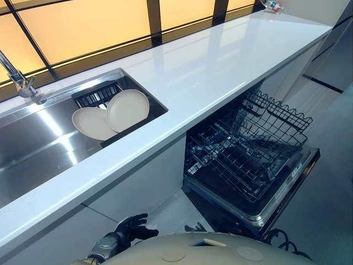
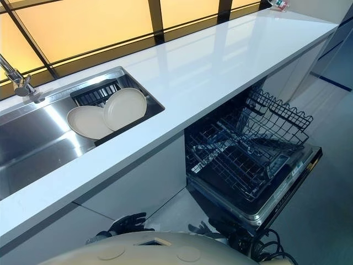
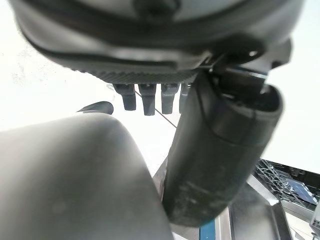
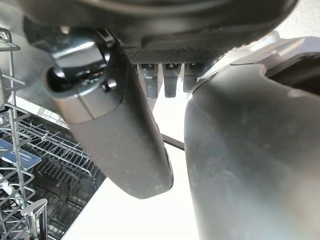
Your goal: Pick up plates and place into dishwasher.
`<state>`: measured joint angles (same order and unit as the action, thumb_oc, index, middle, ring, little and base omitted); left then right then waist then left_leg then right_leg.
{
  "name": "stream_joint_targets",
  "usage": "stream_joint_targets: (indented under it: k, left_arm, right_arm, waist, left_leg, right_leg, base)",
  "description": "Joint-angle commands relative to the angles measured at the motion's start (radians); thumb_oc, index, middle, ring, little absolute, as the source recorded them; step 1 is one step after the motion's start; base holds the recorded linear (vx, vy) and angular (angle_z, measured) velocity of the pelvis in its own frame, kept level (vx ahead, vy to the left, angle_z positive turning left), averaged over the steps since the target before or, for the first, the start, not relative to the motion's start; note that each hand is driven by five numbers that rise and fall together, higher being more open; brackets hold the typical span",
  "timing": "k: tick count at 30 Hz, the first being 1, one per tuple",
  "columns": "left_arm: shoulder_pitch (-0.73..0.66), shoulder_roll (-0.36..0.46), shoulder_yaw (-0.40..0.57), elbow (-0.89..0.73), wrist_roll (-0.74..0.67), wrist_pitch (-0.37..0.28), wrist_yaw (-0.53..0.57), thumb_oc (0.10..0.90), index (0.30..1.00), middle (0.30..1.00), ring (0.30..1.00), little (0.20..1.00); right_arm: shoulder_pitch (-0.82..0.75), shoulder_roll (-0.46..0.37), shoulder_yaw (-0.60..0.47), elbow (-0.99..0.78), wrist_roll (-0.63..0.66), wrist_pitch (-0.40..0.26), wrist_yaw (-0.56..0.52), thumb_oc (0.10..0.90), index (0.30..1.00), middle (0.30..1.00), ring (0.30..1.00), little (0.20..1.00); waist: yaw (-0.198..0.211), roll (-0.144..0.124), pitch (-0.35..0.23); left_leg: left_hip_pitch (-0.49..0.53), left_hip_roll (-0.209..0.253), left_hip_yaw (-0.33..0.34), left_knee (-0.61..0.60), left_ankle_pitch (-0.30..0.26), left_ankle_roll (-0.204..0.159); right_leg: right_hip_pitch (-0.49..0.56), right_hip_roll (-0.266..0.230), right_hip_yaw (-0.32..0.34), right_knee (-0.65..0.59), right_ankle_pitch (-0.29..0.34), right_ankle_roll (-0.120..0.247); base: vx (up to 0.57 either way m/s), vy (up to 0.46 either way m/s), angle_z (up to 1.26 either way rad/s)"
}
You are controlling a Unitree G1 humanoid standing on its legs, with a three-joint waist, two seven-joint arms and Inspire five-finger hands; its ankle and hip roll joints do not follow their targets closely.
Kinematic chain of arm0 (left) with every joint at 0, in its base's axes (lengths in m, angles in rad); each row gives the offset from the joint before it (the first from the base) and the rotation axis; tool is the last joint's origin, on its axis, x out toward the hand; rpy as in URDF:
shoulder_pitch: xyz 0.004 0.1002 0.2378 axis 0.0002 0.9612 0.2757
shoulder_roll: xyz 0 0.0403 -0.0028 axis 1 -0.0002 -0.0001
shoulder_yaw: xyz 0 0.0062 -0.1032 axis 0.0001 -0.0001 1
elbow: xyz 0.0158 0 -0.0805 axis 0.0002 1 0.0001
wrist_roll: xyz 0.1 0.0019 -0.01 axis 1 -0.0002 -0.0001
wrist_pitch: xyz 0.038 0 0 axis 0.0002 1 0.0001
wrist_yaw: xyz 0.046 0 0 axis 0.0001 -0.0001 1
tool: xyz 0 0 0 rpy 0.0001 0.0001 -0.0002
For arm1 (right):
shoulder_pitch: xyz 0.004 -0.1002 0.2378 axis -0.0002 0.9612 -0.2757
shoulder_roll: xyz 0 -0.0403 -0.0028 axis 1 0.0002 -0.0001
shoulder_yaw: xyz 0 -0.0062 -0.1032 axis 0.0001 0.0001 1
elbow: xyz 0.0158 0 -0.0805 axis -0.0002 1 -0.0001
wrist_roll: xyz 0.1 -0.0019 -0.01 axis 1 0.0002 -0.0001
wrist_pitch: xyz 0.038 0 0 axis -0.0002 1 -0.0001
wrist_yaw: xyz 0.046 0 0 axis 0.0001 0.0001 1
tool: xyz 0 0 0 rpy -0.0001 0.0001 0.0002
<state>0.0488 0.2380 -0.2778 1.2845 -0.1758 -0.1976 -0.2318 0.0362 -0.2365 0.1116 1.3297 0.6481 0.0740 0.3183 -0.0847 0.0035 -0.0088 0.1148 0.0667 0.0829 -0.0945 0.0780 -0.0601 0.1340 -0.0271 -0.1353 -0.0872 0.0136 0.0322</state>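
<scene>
Two cream plates lie overlapping on a dark rack in the steel sink [image 1: 33,149]: one [image 1: 128,109] leans on the other [image 1: 89,123]. The dishwasher [image 1: 287,190] under the counter stands open, its black wire rack [image 1: 248,146] pulled out with no dishes in it. My left hand [image 1: 133,226] hangs low in front of the white cabinet, fingers spread and holding nothing. My right hand [image 2: 203,227] hangs low near the dishwasher's front corner, fingers [image 4: 160,80] straight and holding nothing. Both hands are far below the plates.
A long white countertop [image 1: 220,66] runs from the sink past the dishwasher. A chrome faucet [image 1: 21,83] stands at the sink's back left. A small object [image 1: 272,5] sits at the counter's far end. Grey floor lies beside the dishwasher door.
</scene>
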Motion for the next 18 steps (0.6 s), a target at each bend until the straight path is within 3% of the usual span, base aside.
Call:
stream_joint_targets:
  k: [1, 13, 18]
  left_arm:
    - [-0.05, -0.02, 0.017, 0.051, -0.01, -0.037, -0.024, 0.8, 0.9, 0.9, 0.9, 0.9]
    - [-0.052, -0.016, 0.034, 0.055, -0.06, -0.027, -0.044, 0.8, 0.9, 0.9, 0.9, 0.9]
    - [-0.052, -0.018, 0.062, 0.051, -0.214, 0.026, -0.155, 0.8, 0.9, 0.9, 0.9, 0.9]
  right_arm:
    - [-0.06, 0.039, -0.007, 0.055, 0.012, 0.033, 0.06, 0.8, 0.9, 0.9, 0.9, 0.9]
    - [-0.064, 0.039, -0.002, 0.05, 0.01, 0.032, 0.053, 0.8, 0.9, 0.9, 0.9, 0.9]
    - [-0.066, 0.037, 0.0, 0.042, -0.001, 0.033, 0.048, 0.8, 0.9, 0.9, 0.9, 0.9]
  waist:
    - [0.008, 0.02, 0.026]
    - [0.011, 0.018, 0.029]
    - [0.01, 0.018, 0.032]
  left_leg:
    - [0.006, -0.113, -0.008, 0.007, -0.106, 0.068]
    - [0.003, -0.113, -0.01, 0.007, -0.102, 0.069]
    - [0.002, -0.115, -0.012, 0.007, -0.101, 0.068]
  right_leg:
    - [-0.041, 0.035, -0.034, 0.105, -0.082, 0.037]
    - [-0.042, 0.034, -0.039, 0.106, -0.082, 0.036]
    - [-0.043, 0.034, -0.037, 0.106, -0.082, 0.037]
  base:
    - [0.0, 0.0, 0.0]
    - [0.0, 0.0, 0.0]
    - [0.0, 0.0, 0.0]
